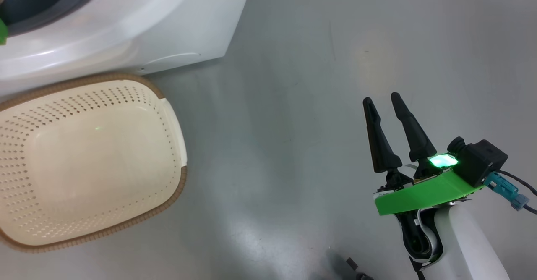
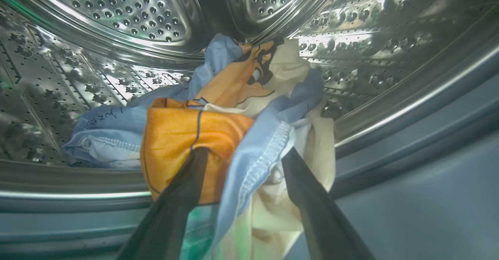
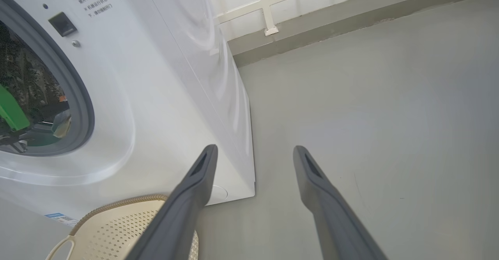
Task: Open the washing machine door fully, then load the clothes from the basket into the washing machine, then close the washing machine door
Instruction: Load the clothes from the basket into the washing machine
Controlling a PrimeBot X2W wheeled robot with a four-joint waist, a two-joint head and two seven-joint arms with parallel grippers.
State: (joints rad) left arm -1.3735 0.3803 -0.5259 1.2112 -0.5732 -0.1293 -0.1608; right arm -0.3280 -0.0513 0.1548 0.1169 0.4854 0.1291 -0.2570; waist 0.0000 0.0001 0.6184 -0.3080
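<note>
Two fingers of the left gripper stand parted, freeing the clothes inside the washing machine; right gripper, four o'clock, waits empty and spread.

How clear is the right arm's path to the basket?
Probably clear, so likely reachable: the right gripper is open and empty, and bare floor lies between it and the basket, which sits to its left by the washer.

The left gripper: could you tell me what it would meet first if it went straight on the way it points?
Most likely the clothes, bunched right at the open fingertips of the left gripper; behind them, the steel drum of the washing machine, though depth is unclear.
</note>
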